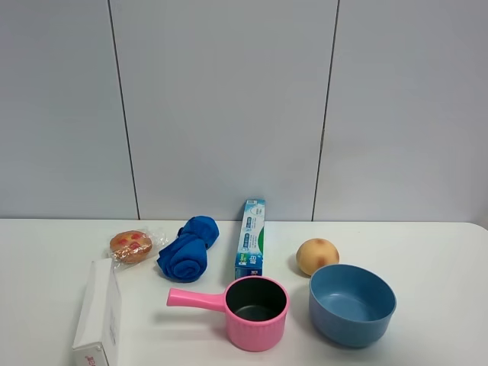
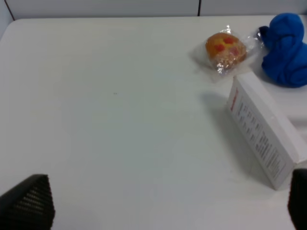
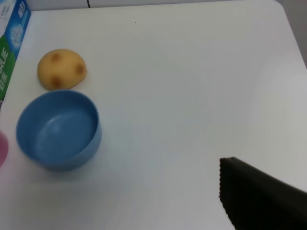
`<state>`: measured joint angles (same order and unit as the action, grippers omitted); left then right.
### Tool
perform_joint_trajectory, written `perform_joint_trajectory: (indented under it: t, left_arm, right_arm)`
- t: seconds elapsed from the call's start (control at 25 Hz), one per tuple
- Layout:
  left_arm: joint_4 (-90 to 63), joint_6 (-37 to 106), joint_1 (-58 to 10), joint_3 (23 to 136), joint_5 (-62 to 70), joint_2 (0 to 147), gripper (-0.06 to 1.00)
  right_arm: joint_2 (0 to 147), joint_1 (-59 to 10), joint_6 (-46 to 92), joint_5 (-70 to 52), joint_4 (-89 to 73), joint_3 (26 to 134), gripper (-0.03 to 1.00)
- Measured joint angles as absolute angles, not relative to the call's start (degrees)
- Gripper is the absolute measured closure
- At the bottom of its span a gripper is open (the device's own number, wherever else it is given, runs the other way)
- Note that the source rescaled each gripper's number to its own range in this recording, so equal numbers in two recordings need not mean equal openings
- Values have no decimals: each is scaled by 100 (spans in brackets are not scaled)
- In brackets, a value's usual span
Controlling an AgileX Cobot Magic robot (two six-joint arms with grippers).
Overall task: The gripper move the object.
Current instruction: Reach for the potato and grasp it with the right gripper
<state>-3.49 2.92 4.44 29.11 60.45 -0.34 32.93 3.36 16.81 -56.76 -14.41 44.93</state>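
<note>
The object, a round pale yellow-orange fruit (image 1: 317, 256), rests on the white table (image 1: 435, 252) just behind the blue bowl (image 1: 351, 303). It also shows in the right wrist view (image 3: 61, 68), next to the bowl (image 3: 58, 128). Neither arm shows in the exterior high view. My left gripper (image 2: 163, 206) is open and empty over bare table, far from the fruit; only its black fingertips (image 2: 26, 203) show. Of my right gripper only one black finger (image 3: 261, 199) shows, well away from the fruit, holding nothing I can see.
A pink saucepan (image 1: 255, 311) stands left of the bowl. A blue-green long box (image 1: 251, 238), a blue cloth (image 1: 187, 248), a wrapped bun (image 1: 131, 245) and a white carton (image 1: 99, 314) lie further left. The bun (image 2: 225, 48) and carton (image 2: 264, 136) show in the left wrist view.
</note>
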Motion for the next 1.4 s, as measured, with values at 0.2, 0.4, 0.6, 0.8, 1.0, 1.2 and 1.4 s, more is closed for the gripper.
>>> perform_joint_trajectory:
  t: [0.2,0.4,0.6,0.8,1.0,1.2,1.4]
  left_arm:
    - [-349,292,444,2911,6045,-34,-6]
    - [-349,292,444,2911,6045,-34,-6]
    - [-349,292,444,2911,6045,-34,-6]
    - [-349,292,444,2911,6045,-34,-6]
    - [-349,292,444,2911,6045,-34,-6]
    - [-349,292,444,2911,6045,-34,-6]
    - [-349,292,444,2911,6045,-34,-6]
  right_arm:
    - [4749,336,1747,-5287,-1488,5135,7]
    - [5810,336,1747,-5271,-1586,5878,7]
    - [7190,336,1759,-5296,-1593,7142,7]
    - [8155,336,1867,-5532,-1791,7938,7]
    - [9071,147,1888,-5720,-1883,8381,7]
    - [9894,-555,1873,-5712,-1730,8758,7]
    - [10495,-1206,1755,-5709,-1330,9222,7]
